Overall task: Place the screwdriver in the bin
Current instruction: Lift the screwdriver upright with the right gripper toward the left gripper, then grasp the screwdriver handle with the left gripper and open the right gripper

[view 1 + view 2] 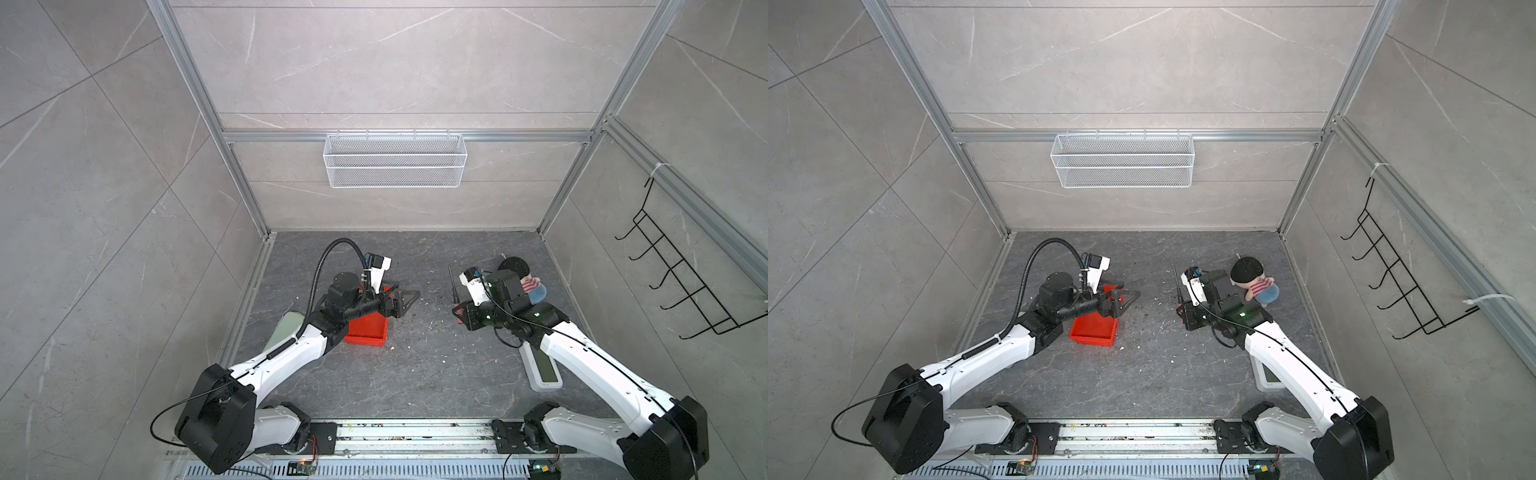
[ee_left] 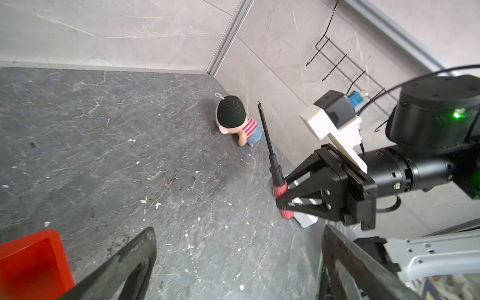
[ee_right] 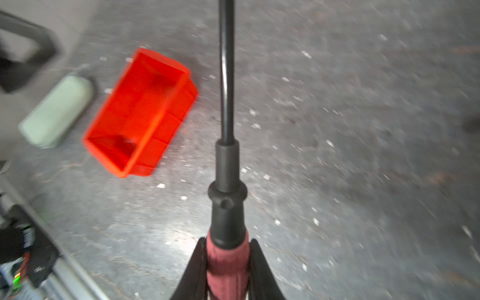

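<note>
The right fingers [image 3: 193, 272], clamped on the screwdriver [image 3: 226, 166], likely needed to bring it to the left gripper before letting go; the left fingers [image 2: 124, 265] gaped wide.

The slim screwdriver [image 3: 226, 207] has a dull, ribbed red handle, a matt black plastic collar and a glossy black metal shaft. The shallow bright red tray [image 3: 168, 124] looks like smooth, shiny plastic. The dark grey stone-patterned surface [image 2: 104, 155] shows a faint sheen. The small doll [image 2: 246, 127] is soft cloth.
</note>
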